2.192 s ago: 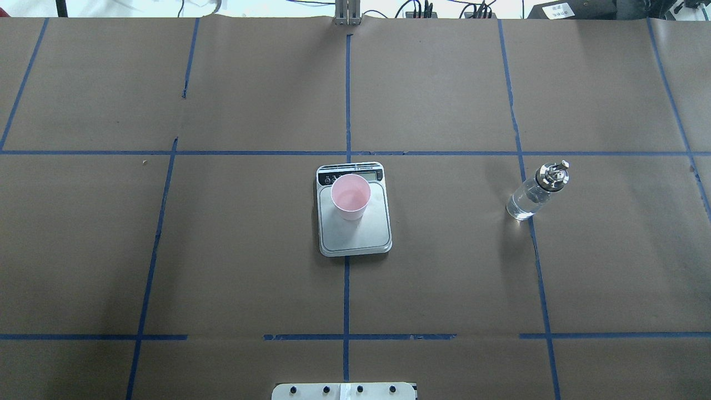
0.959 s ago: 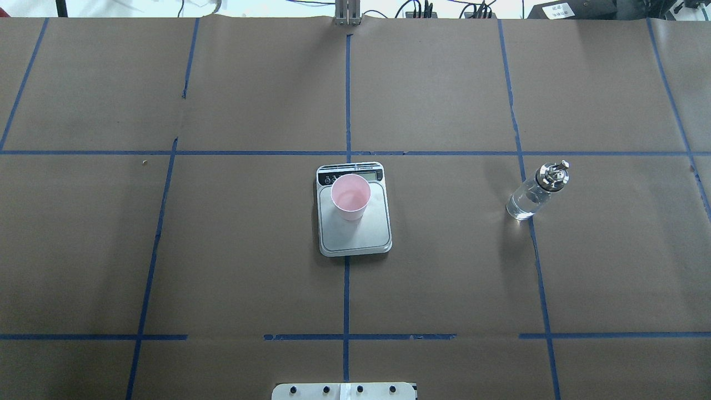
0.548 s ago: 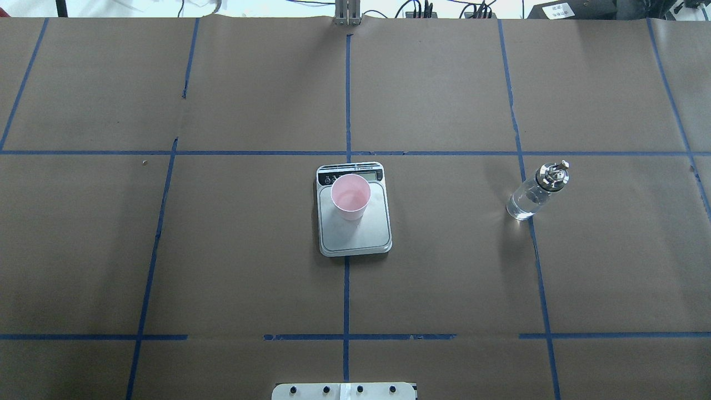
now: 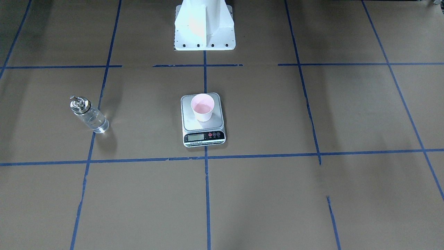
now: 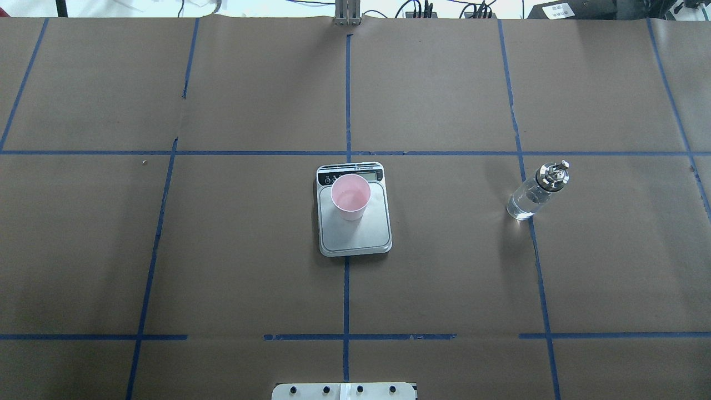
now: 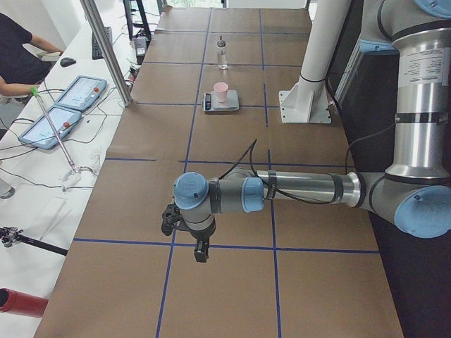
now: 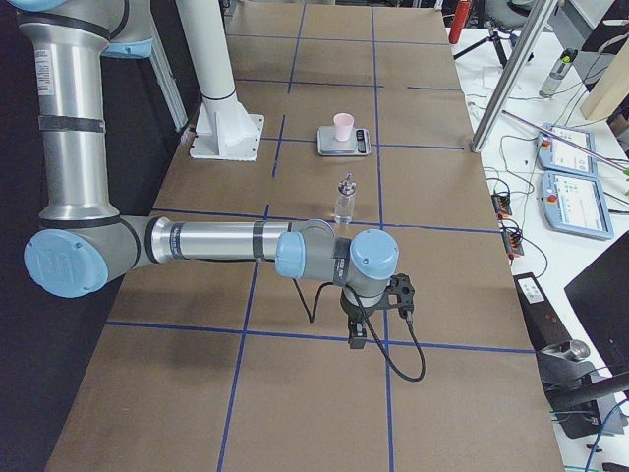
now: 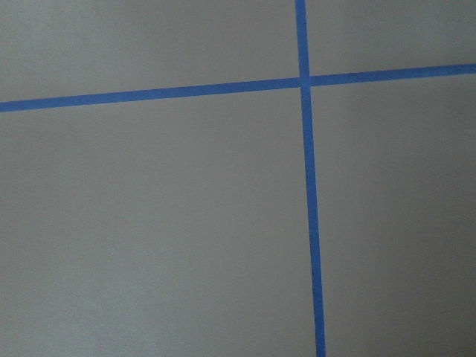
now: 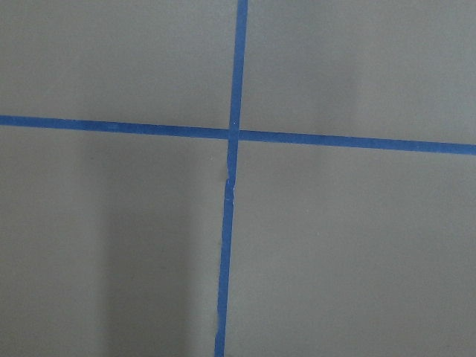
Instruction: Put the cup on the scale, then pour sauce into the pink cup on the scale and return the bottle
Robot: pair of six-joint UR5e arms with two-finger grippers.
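Honestly, zero change to report. Went through the overhead shots one by one: no shift of the cup [image 5: 350, 195] on the scale [image 5: 361, 233], no slide or tilt of the bottle [image 5: 525, 200] off to the right. No arrivals, no departures anywhere in that view. Only one moment of the side and wrist views, so no comparing there.

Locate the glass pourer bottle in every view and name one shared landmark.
Front-facing: bottle left of centre.
Overhead: bottle right of centre.
Exterior left: bottle at top, beyond the scale.
Exterior right: bottle mid-picture, nearer than the scale.
Wrist views: not in either.
Landmark: scale carrying the pink cup.
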